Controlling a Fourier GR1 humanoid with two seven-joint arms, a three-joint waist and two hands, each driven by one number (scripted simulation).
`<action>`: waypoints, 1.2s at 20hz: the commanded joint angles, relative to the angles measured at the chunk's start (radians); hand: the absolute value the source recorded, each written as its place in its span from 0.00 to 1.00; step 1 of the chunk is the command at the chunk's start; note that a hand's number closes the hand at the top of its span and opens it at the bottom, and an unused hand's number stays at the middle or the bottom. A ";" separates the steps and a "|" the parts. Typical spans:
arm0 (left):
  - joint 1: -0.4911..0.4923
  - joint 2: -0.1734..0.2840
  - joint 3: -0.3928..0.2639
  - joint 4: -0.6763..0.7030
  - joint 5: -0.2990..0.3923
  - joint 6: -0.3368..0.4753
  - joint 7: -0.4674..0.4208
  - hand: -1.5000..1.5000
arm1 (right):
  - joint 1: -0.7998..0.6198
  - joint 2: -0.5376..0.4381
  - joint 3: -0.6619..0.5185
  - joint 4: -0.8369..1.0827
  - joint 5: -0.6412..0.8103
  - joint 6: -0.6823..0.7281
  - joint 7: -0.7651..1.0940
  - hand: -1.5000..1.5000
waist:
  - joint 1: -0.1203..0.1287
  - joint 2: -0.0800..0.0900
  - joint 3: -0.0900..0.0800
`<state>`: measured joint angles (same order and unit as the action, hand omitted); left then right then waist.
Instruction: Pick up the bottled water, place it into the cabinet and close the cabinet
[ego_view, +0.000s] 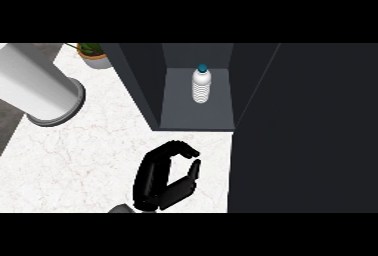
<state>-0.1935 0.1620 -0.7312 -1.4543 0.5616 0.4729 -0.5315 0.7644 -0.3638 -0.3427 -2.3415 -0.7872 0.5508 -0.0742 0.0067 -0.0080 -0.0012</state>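
Head view. Bottled water stood upright on the floor of the cabinet, toward the back of the open compartment, blue cap up, ribbed clear body. It touched neither side wall and sat well apart from the hand. The cabinet's dark door stood open at the view's right, running from the compartment's right edge down toward the lower edge.

One black hand showed low in the middle of the view, over the white marbled worktop, just in front of the cabinet's front edge. Fingers curved forward and thumb set apart, leaving a gap between them; nothing was held. Could not tell whether it was the left or the right hand, as only one showed and very little forearm.

A large white cylinder stood upright at the left of the worktop. A small potted plant stood at the top, beside the cabinet's left wall.
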 joint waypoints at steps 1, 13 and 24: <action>0.127 0.111 -0.024 -0.144 -0.008 -0.030 -0.004 1.00 | 0.049 -0.001 0.029 -0.203 0.063 -0.003 0.067 1.00 | 0.000 0.000 -0.001; 0.299 0.395 0.145 -0.334 0.061 -0.143 -0.021 1.00 | 0.081 -0.061 0.103 -0.264 0.110 0.173 0.079 1.00 | -0.006 -0.002 -0.003; 0.468 0.563 0.336 -0.451 0.203 -0.279 -0.072 0.00 | 0.073 -0.059 0.192 -0.321 0.157 0.226 0.074 1.00 | 0.003 -0.015 -0.007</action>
<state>0.2083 0.6756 -0.4453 -1.8589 0.7398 0.2140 -0.5839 0.8034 -0.4209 -0.1492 -2.3651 -0.7542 0.8053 -0.0656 -0.0025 -0.0173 -0.0075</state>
